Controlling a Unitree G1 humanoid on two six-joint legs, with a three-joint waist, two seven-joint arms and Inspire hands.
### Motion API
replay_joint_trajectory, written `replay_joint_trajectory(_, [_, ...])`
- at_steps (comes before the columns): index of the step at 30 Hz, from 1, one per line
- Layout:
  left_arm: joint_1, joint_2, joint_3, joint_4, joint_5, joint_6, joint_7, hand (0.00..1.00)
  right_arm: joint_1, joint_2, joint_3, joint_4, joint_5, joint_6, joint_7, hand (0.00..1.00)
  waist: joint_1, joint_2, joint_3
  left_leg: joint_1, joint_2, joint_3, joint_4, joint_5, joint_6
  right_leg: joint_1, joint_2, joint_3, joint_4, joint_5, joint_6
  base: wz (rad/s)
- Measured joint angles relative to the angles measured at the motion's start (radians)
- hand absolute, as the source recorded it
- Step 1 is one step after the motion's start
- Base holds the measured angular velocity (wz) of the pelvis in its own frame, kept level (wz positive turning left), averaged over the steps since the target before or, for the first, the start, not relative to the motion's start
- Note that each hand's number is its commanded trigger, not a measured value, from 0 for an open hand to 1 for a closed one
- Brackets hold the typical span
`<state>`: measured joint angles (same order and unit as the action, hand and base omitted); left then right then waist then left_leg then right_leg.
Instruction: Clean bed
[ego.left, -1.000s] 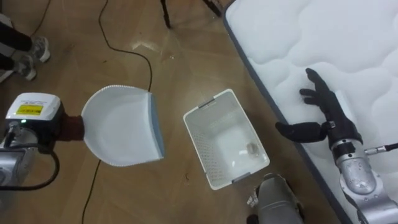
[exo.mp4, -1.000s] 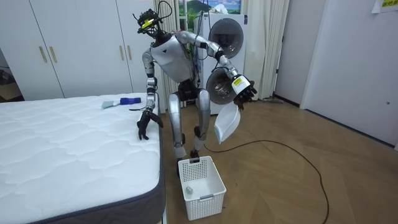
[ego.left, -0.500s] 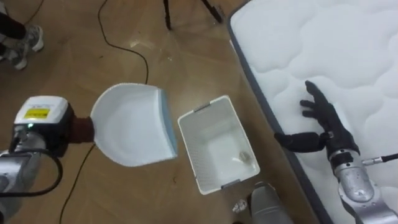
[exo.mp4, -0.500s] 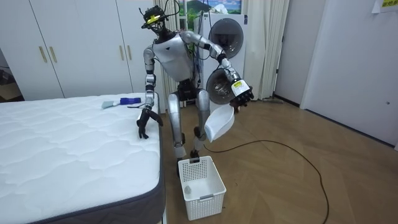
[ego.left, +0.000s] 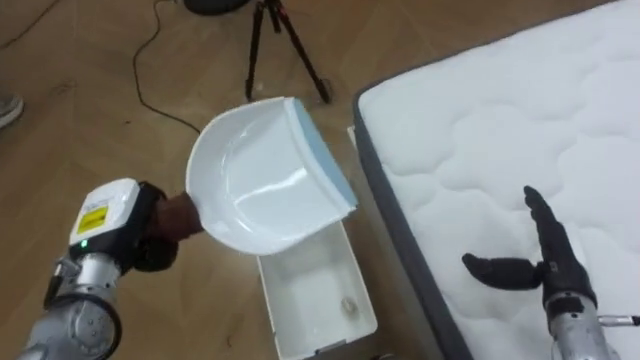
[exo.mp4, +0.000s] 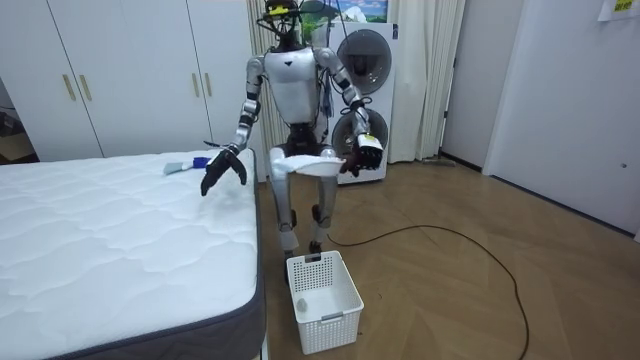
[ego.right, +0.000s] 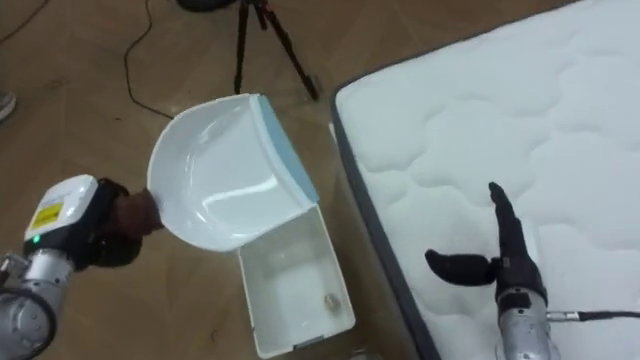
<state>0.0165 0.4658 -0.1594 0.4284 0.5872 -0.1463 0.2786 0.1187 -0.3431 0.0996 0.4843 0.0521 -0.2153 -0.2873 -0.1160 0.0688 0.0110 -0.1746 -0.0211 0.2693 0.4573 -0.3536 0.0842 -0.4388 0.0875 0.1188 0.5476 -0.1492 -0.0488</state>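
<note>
Left hand (ego.left: 152, 238) curled tight on the short handle of the dustpan (ego.left: 262, 175), pan level just beyond it, basket (ego.left: 312, 300) below; right hand (ego.left: 548, 262) spread, fingers straight, above the mattress (ego.left: 480, 120). Dustpan reads light, rigid, glossy moulded plastic with a blue lip: likely slick, so the handle is the hold. Mattress soft, quilted.

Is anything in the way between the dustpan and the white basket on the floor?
Nothing visible does. The left hand holds the dustpan in the air above the open-topped basket, and the gap between them looks free.
</note>
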Motion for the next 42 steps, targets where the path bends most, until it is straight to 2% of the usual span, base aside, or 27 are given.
replay_joint_trajectory(1, [0.011,-0.008,0.0,-0.001,-0.013,-0.007,0.0,1.0,-0.001,0.001,0.002,0.0,0.003,0.0,0.0,0.0,0.007,-0.002,0.0013,0.01,0.009,0.014,-0.002,0.0,0.0,0.013,0.011,0.007,-0.024,0.018,-0.001,-1.02])
replay_joint_trajectory(2, [0.037,-0.019,0.001,-0.004,-0.042,-0.014,0.001,1.0,-0.003,0.007,0.002,0.002,0.003,0.001,0.0,0.0,0.013,-0.004,0.0009,0.018,0.029,0.038,-0.002,0.002,0.001,0.038,0.035,0.021,-0.087,0.062,-0.001,-1.13])
replay_joint_trajectory(3, [0.054,-0.023,0.001,-0.008,-0.056,-0.015,0.001,1.0,-0.011,0.015,0.001,-0.01,-0.002,0.007,-0.001,0.0,0.016,-0.002,-0.0001,0.014,0.064,0.073,-0.023,0.008,0.008,0.07,0.057,0.014,-0.19,0.136,0.007,-1.15])
replay_joint_trajectory(4, [0.058,-0.018,0.002,-0.012,-0.06,-0.015,0.0,1.0,-0.011,0.024,-0.002,-0.021,-0.001,0.014,-0.002,0.0,0.034,-0.002,-0.0016,0.012,0.091,0.116,-0.038,0.012,0.01,0.077,0.056,-0.025,-0.217,0.152,0.013,-1.13])
replay_joint_trajectory(5, [0.056,-0.022,0.004,-0.014,-0.066,-0.015,0.0,1.0,-0.007,0.035,-0.007,-0.029,0.003,0.021,-0.007,0.0,0.045,-0.02,-0.0011,0.023,0.112,0.211,-0.052,0.016,0.009,0.07,0.012,-0.168,-0.091,0.068,0.017,-1.06])
replay_joint_trajectory(6, [0.055,-0.044,0.004,-0.018,-0.067,-0.014,-0.001,1.0,-0.002,0.034,-0.016,-0.027,0.01,0.031,-0.011,0.0,0.063,-0.033,-0.0068,0.049,0.113,0.303,-0.074,0.022,0.013,0.089,-0.055,-0.271,0.062,-0.031,0.004,-1.01])
replay_joint_trajectory(7, [0.055,-0.056,0.004,-0.024,-0.067,-0.013,-0.001,1.0,0.001,0.032,-0.023,-0.027,0.012,0.032,-0.018,0.0,0.075,-0.038,-0.0089,0.066,0.112,0.352,-0.088,0.023,0.014,0.109,-0.093,-0.308,0.12,-0.065,0.01,-1.12])
replay_joint_trajectory(8, [0.054,-0.072,0.0,-0.04,-0.078,-0.013,-0.001,1.0,-0.001,0.026,-0.028,-0.026,0.016,0.032,-0.036,0.0,0.098,-0.045,-0.0062,0.096,0.111,0.447,-0.102,0.024,0.015,0.157,-0.165,-0.346,0.195,-0.106,0.033,-1.31])
replay_joint_trajectory(9, [0.054,-0.08,0.001,-0.053,-0.098,-0.013,0.0,1.0,-0.003,0.024,-0.026,-0.028,0.024,0.029,-0.045,0.0,0.123,-0.046,-0.005,0.127,0.109,0.551,-0.119,0.025,0.016,0.218,-0.234,-0.364,0.21,-0.115,0.051,-1.38])
replay_joint_trajectory(10, [0.054,-0.08,0.003,-0.061,-0.112,-0.013,0.003,1.0,-0.003,0.025,-0.021,-0.029,0.027,0.027,-0.051,0.0,0.137,-0.05,-0.003,0.141,0.107,0.598,-0.124,0.025,0.016,0.246,-0.268,-0.372,0.207,-0.114,0.054,-1.54])
replay_joint_trajectory(11, [0.056,-0.082,0.019,-0.078,-0.137,-0.014,0.012,1.0,-0.01,0.026,-0.002,-0.029,0.034,0.021,-0.062,0.0,0.167,-0.063,0.0014,0.155,0.106,0.673,-0.127,0.025,0.016,0.281,-0.332,-0.38,0.168,-0.106,0.061,-1.68])
replay_joint_trajectory(12, [0.056,-0.086,0.038,-0.085,-0.166,-0.014,0.024,1.0,-0.022,0.026,0.019,-0.027,0.026,0.018,-0.066,0.0,0.181,-0.073,0.0034,0.151,0.108,0.697,-0.113,0.025,0.015,0.293,-0.372,-0.401,0.091,-0.105,0.097,-1.69])
replay_joint_trajectory(13, [0.055,-0.089,0.047,-0.085,-0.178,-0.012,0.027,1.0,-0.029,0.026,0.031,-0.026,0.022,0.017,-0.066,0.0,0.181,-0.075,0.0053,0.144,0.11,0.668,-0.111,0.028,0.012,0.293,-0.374,-0.412,0.058,-0.109,0.113,-1.73])
replay_joint_trajectory(14, [0.056,-0.097,0.06,-0.085,-0.204,-0.012,0.028,1.0,-0.035,0.026,0.048,-0.025,0.019,0.015,-0.065,0.0,0.191,-0.074,0.0064,0.112,0.103,0.497,-0.109,0.043,0.013,0.293,-0.358,-0.439,0.004,-0.11,0.119,-1.81])
replay_joint_trajectory(15, [0.058,-0.099,0.066,-0.085,-0.227,-0.011,0.028,1.0,-0.037,0.024,0.066,-0.027,0.022,0.012,-0.065,0.0,0.191,-0.074,0.0034,0.085,0.102,0.373,-0.106,0.061,0.005,0.319,-0.329,-0.443,-0.075,-0.098,0.129,-1.8])
replay_joint_trajectory(17, [0.038,-0.099,0.066,-0.083,-0.262,-0.012,0.028,1.0,-0.035,0.027,0.075,-0.031,0.024,0.008,-0.065,0.0,0.154,-0.07,0.0025,0.053,0.115,0.292,-0.085,0.069,-0.01,0.356,-0.293,-0.461,-0.197,-0.072,0.149,-1.1])
replay_joint_trajectory(18, [0.024,-0.102,0.055,-0.077,-0.288,-0.013,0.023,1.0,-0.027,0.029,0.073,-0.027,0.025,0.01,-0.059,0.0,0.114,-0.069,0.0028,0.048,0.116,0.25,-0.088,0.08,-0.025,0.356,-0.274,-0.453,-0.216,-0.053,0.14,-0.61])
replay_joint_trajectory(22, [0.022,-0.112,0.02,-0.078,-0.299,-0.022,0.017,1.0,-0.015,0.044,0.06,-0.03,0.039,0.01,-0.04,0.0,0.047,-0.073,0.0023,0.066,0.136,0.254,-0.098,0.089,-0.04,0.339,-0.241,-0.402,-0.224,-0.04,0.123,-0.47])
replay_joint_trajectory(24, [0.022,-0.137,0.004,-0.077,-0.299,-0.019,0.015,1.0,-0.014,0.047,0.057,-0.046,0.055,0.01,-0.023,0.0,0.025,-0.073,0.0021,0.068,0.146,0.265,-0.112,0.099,-0.055,0.327,-0.228,-0.392,-0.228,-0.031,0.109,-0.21])
replay_joint_trajectory(28, [0.035,-0.177,-0.007,-0.08,-0.298,-0.011,-0.015,1.0,0.025,0.049,0.024,-0.099,0.051,-0.003,-0.013,0.0,0.025,-0.07,-0.0018,0.085,0.17,0.281,-0.119,0.115,-0.077,0.326,-0.196,-0.372,-0.242,-0.019,0.089,-0.21])
replay_joint_trajectory(32, [0.035,-0.181,-0.01,-0.088,-0.299,-0.011,-0.027,1.0,0.031,0.063,0.006,-0.107,0.037,-0.014,0.007,0.0,0.019,-0.064,-0.0046,0.099,0.187,0.263,-0.118,0.125,-0.094,0.326,-0.171,-0.365,-0.259,-0.008,0.066,-0.29])
replay_joint_trajectory(34, [0.043,-0.181,-0.011,-0.088,-0.301,-0.01,-0.028,1.0,0.032,0.065,0.004,-0.106,0.04,-0.013,0.022,0.0,0.025,-0.062,-0.0052,0.122,0.175,0.21,-0.122,0.125,-0.1,0.322,-0.155,-0.32,-0.252,-0.013,0.057,-0.79])
replay_joint_trajectory(35, [0.06,-0.181,-0.01,-0.089,-0.301,-0.01,-0.029,1.0,0.032,0.068,0.004,-0.106,0.041,-0.012,0.031,0.0,0.041,-0.059,-0.0069,0.137,0.164,0.123,-0.121,0.121,-0.109,0.319,-0.139,-0.276,-0.246,-0.014,0.051,-1.23])
replay_joint_trajectory(36, [0.08,-0.183,-0.009,-0.09,-0.301,-0.009,-0.033,1.0,0.032,0.069,0.005,-0.106,0.037,-0.011,0.045,0.0,0.043,-0.055,-0.0095,0.151,0.15,-0.002,-0.123,0.117,-0.116,0.32,-0.123,-0.236,-0.243,-0.016,0.046,-1.25])
replay_joint_trajectory(38, [0.106,-0.189,-0.009,-0.096,-0.298,-0.007,-0.055,1.0,0.041,0.069,0.006,-0.107,0.032,-0.005,0.058,0.0,0.044,-0.052,-0.0127,0.175,0.132,-0.127,-0.128,0.116,-0.117,0.319,-0.098,-0.162,-0.234,-0.018,0.042,-1.11])
replay_joint_trajectory(39, [0.119,-0.195,-0.009,-0.099,-0.297,-0.007,-0.062,1.0,0.046,0.069,0.006,-0.107,0.03,0.003,0.062,0.0,0.048,-0.05,-0.0135,0.192,0.127,-0.162,-0.133,0.115,-0.119,0.316,-0.084,-0.117,-0.225,-0.016,0.04,-1.07])
replay_joint_trajectory(42, [0.137,-0.212,-0.007,-0.113,-0.29,-0.006,-0.075,1.0,0.069,0.072,0.007,-0.108,0.028,0.023,0.082,0.0,0.05,-0.051,-0.0126,0.235,0.116,-0.193,-0.138,0.113,-0.122,0.314,-0.062,-0.039,-0.2,-0.015,0.038,-0.92])
